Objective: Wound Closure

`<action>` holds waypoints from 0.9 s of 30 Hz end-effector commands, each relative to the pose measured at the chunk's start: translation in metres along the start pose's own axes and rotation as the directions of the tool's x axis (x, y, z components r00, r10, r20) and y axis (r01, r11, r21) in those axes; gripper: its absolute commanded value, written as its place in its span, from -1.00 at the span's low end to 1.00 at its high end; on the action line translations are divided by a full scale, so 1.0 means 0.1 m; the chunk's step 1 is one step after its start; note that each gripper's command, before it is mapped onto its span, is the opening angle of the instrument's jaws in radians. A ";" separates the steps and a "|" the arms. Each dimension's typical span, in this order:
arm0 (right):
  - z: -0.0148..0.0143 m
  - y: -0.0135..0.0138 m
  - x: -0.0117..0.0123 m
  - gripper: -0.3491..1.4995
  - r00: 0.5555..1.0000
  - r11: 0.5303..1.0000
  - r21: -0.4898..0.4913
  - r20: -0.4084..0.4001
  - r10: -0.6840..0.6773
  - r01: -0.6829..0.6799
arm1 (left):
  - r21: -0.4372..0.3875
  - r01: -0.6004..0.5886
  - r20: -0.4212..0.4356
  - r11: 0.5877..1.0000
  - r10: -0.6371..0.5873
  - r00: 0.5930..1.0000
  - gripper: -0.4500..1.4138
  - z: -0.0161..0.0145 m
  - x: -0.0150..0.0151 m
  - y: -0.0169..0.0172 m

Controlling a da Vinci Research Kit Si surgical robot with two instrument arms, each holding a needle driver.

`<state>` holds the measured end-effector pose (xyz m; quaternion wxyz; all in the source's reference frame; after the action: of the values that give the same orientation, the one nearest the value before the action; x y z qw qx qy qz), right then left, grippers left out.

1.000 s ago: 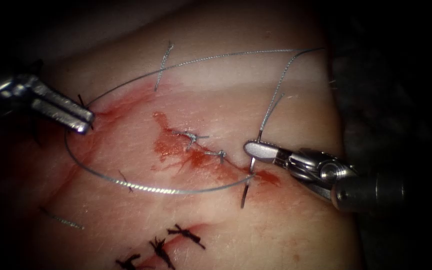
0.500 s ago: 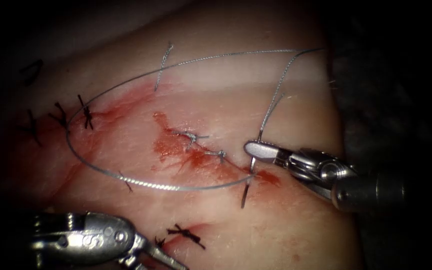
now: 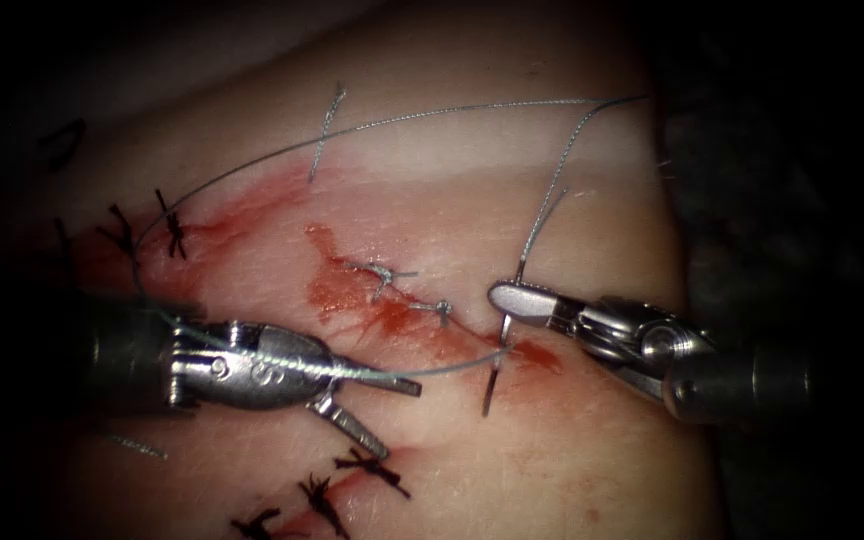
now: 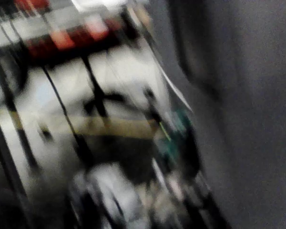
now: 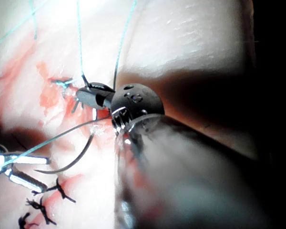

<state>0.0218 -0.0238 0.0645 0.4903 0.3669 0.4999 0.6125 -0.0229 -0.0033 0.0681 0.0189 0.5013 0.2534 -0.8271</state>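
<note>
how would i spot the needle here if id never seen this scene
Start at the pale pink tissue and follow its red-stained cut to its right end. There the right arm's silver claw is shut on a thin dark curved needle, held near its thread end, its body passing through the tissue at the cut. Unlike the grey braided thread, it is smooth, rigid and dark.

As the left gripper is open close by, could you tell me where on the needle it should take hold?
Likely the free dark stretch of the needle below the cut, just behind its tip, coming from the left: it stands clear of the tissue there, while the right gripper is shut on its upper part, near the thread. The left gripper is open, holding nothing.
</note>
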 end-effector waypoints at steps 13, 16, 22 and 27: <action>0.010 0.002 -0.008 -1.00 1.000 1.000 0.002 0.003 -0.009 0.009 | 0.066 -0.070 -0.030 0.995 0.072 0.997 0.19 0.042 0.025 -0.029; 0.011 0.002 -0.009 -1.00 1.000 1.000 0.002 0.002 -0.009 0.009 | 0.037 -0.089 -0.018 0.995 0.090 0.996 -0.03 0.058 0.010 -0.029; 0.009 0.001 -0.010 -1.00 1.000 1.000 0.002 0.003 -0.003 0.003 | 0.013 -0.096 -0.037 0.995 0.096 0.995 -0.51 0.069 -0.006 -0.028; 0.011 -0.001 -0.010 -1.00 0.999 0.999 0.001 0.001 -0.049 0.049 | 0.005 0.061 -0.082 0.998 -0.060 0.995 -1.00 0.064 -0.005 -0.023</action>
<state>0.0222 -0.0238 0.0643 0.5145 0.3441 0.5142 0.5937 -0.0281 -0.0038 0.0713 -0.0263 0.5271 0.2696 -0.8055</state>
